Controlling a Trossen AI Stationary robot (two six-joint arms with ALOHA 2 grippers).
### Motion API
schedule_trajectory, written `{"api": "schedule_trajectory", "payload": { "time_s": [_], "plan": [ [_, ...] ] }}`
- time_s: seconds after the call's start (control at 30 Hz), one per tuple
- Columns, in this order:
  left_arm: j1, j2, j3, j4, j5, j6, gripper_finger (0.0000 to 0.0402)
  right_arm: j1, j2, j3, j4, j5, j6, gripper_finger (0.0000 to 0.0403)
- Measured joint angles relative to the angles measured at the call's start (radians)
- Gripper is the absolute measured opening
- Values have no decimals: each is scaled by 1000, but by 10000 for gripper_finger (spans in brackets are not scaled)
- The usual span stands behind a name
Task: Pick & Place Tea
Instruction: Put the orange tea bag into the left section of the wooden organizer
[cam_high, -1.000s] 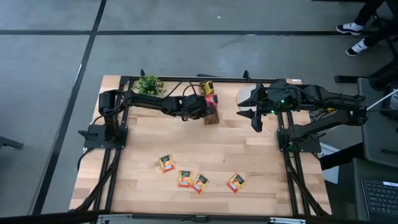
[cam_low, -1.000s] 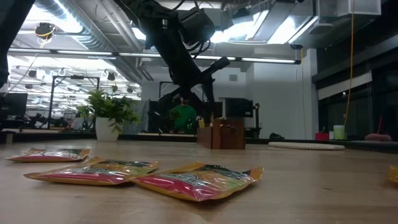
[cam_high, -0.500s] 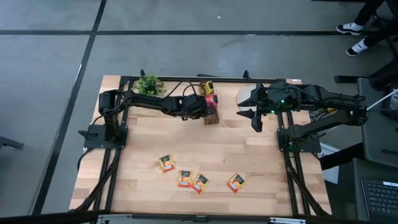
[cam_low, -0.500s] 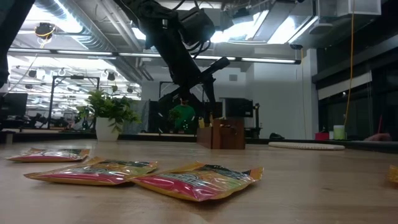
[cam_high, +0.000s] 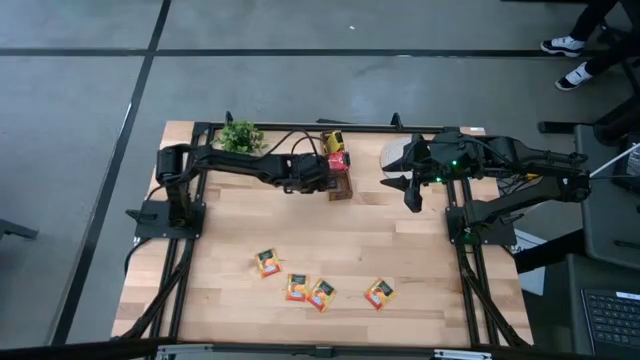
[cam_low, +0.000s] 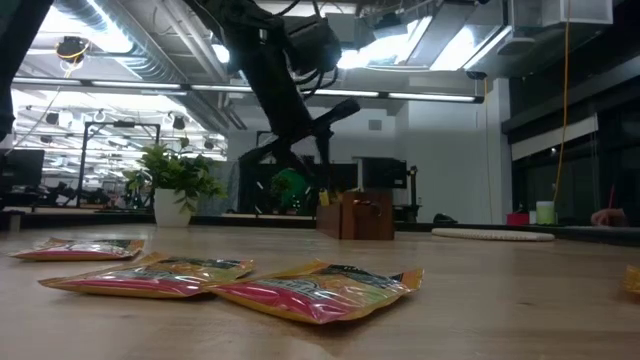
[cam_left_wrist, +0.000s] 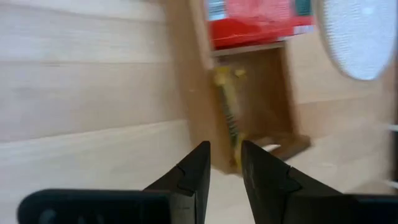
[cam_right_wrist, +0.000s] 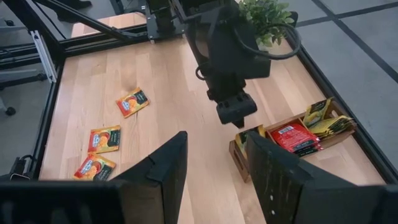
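While left claw (cam_left_wrist: 225, 163) gapes empty, yellow sachet (cam_left_wrist: 227, 112) stands in box (cam_left_wrist: 252, 109).

Matt wooden table (cam_high: 400, 250); glossy foil sachets (cam_low: 318, 290).

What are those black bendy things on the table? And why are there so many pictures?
They are two robot arms, each ending in a two-finger pincer. One camera looks down from above, one sits at table height, and one rides on each wrist. The left gripper is beside a wooden box that holds tea sachets; its fingers are a little apart and hold nothing. The right gripper waits open near a round woven mat. Four more tea sachets lie on the table, and a small plant stands at a far corner.
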Motion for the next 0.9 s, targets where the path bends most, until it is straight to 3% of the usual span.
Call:
{"api": "schedule_trajectory", "payload": {
  "time_s": [0.3, 0.53, 0.73, 0.9],
  "plan": [
    [-8, -103, 0, -222, -107, 47, 86, 0, 0, 0, -3, -5, -3, 165],
    [-103, -231, 0, -250, -106, 296, 86, 0, 0, 0, -3, -6, -3, 165],
    [-248, -303, 0, -252, 0, 530, 86, 0, 0, 0, -2, -7, -2, 165],
    [-372, -315, 0, -314, 99, 560, 91, 0, 0, 0, -2, -8, 8, 165]
  ]
}}
